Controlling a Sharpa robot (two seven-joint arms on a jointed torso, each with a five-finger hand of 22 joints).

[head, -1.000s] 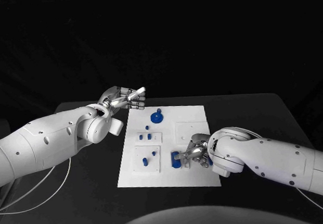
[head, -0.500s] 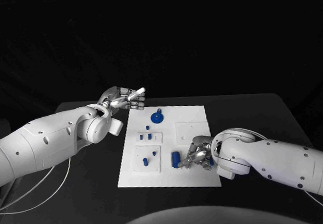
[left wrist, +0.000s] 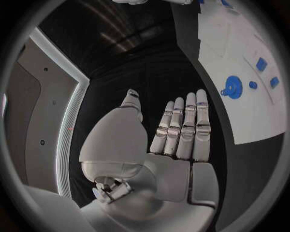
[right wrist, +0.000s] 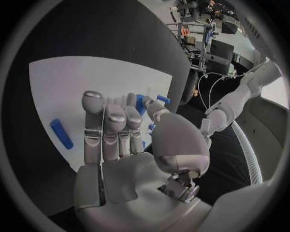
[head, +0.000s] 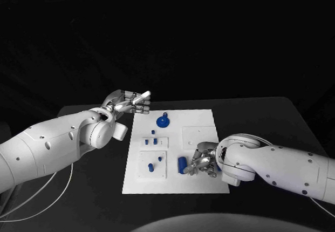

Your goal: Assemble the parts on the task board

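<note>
Desk: black desk (head: 81, 209) against a dark background, with the white task board (head: 199, 119) lying in its middle.
Right robot hand: the right robot hand (head: 203, 160) is low over the board's near right part. In the right wrist view its fingers (right wrist: 104, 128) stand side by side, slightly bent, with a blue part (right wrist: 140, 103) showing just behind them; whether the fingers grip that part or only stand close to it cannot be told.
Blue cylinder: a short blue cylinder (head: 182, 164) lies flat on the board just beside the right robot hand, on the side toward the board's middle, apart from the fingers.
Other parts: two small blue pieces (head: 149, 142) sit in a square inset on the board's left side; two more (head: 155, 162) lie in the inset farther from the robot. A round blue disc with a small tab (head: 162, 121) rests near the far edge.
Left robot hand: the left robot hand (head: 129, 103) is raised beyond the board's far left corner, fingers (left wrist: 190, 126) straight and together, palm bare, holding nothing.
</note>
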